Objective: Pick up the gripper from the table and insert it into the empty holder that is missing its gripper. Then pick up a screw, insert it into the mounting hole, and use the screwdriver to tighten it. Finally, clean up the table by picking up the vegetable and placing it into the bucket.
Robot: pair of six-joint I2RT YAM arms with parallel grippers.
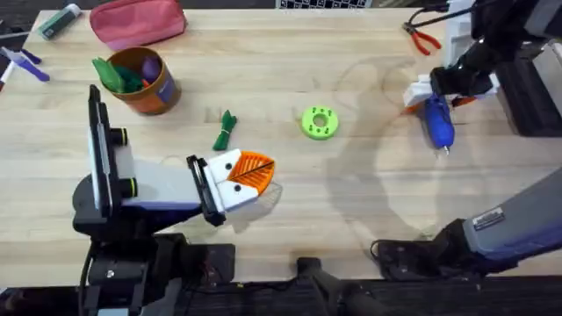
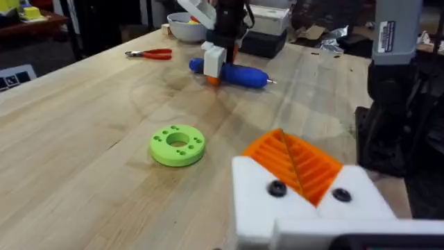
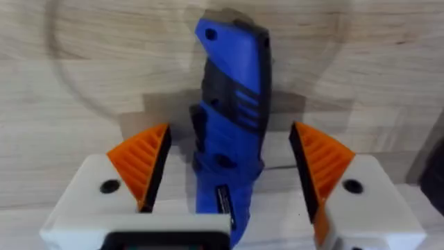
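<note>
Now at the screwdriver step: right gripper (image 3: 229, 184) spread wide astride the blue screwdriver (image 3: 229, 104) lying on the table, needing only closure; left gripper (image 1: 250, 175) pressed closed, idle near the vegetable (image 1: 226, 130).

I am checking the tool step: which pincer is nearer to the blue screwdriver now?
The right. The right pincer is open and straddles the screwdriver, one pad on each side of it. The left pincer is far away across the table, near the green vegetable.
</note>
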